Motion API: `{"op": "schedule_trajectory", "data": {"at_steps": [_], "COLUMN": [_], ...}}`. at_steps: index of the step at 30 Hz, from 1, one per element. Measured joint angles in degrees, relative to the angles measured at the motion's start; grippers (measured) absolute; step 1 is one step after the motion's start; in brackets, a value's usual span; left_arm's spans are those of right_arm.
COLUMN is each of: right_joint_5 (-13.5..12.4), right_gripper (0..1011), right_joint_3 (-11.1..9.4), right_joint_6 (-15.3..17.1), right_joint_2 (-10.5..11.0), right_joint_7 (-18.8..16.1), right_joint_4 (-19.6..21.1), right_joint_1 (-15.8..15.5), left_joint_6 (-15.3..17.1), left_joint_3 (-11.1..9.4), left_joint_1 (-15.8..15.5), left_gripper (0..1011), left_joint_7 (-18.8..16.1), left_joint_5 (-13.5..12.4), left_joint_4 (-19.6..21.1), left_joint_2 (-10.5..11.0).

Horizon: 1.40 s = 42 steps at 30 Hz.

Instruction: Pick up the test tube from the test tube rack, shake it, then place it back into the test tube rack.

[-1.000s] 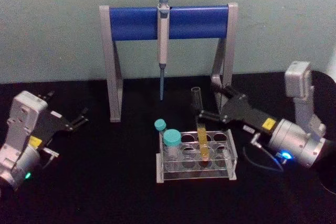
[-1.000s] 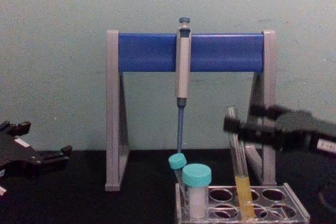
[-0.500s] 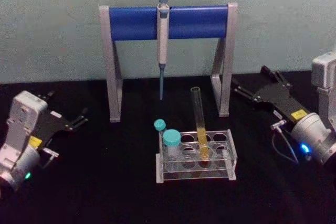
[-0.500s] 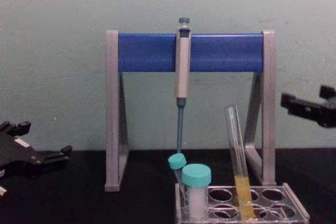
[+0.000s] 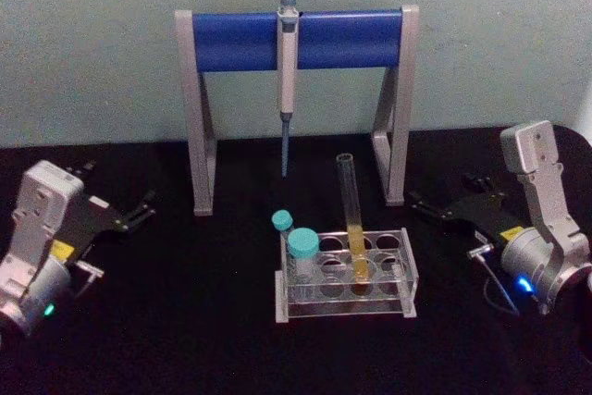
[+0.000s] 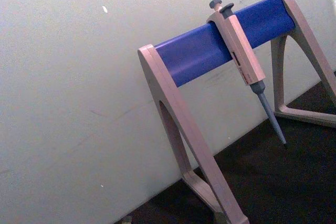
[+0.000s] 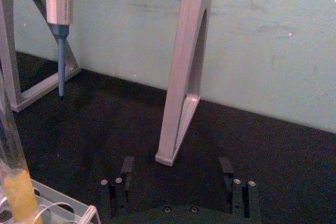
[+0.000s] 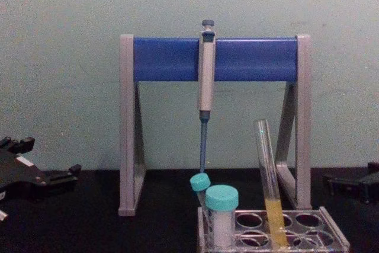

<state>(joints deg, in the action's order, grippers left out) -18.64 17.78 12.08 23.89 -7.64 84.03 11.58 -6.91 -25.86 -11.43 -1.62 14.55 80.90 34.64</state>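
Head view showed the test tube [image 5: 350, 219] standing near-upright in the test tube rack [image 5: 344, 276]; the right gripper [image 5: 437, 209], spread wide and empty, lay right of the rack, nearer than the left gripper [image 5: 136, 211].

Test tube [image 5: 351, 219]: long, thin, clear glass, uncapped, yellow-orange liquid in the lower third. Stands in a back-row hole of the rack, leaning slightly with its open top tipped toward the robot's left; free of any end effector.

Test tube rack [image 5: 407, 270]: low, clear plastic, rows of round holes, flat on the black counter, far shorter than the tube.
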Motion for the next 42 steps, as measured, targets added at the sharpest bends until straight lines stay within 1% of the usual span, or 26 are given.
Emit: {"op": "schedule_trajectory", "data": {"at_steps": [4,42], "right_joint_5": [0.05,0.08], "right_gripper": [1000,1000], "right_joint_3": [-0.25,-0.1], "right_joint_6": [0.68,0.36], "right_joint_2": [-0.36,-0.17], "right_joint_7": [-0.82,-0.55], "right_joint_4": [-0.64,-0.4], "right_joint_1": [0.28,0.2], "left_joint_6": [0.0,0.0], "left_joint_3": [0.0,0.0], "left_joint_1": [0.0,0.0], "left_gripper": [1001,1001], "left_joint_7": [0.0,0.0], "left_joint_5": [0.0,0.0], "left_joint_4": [0.0,0.0], "left_joint_2": [0.0,0.0]}}
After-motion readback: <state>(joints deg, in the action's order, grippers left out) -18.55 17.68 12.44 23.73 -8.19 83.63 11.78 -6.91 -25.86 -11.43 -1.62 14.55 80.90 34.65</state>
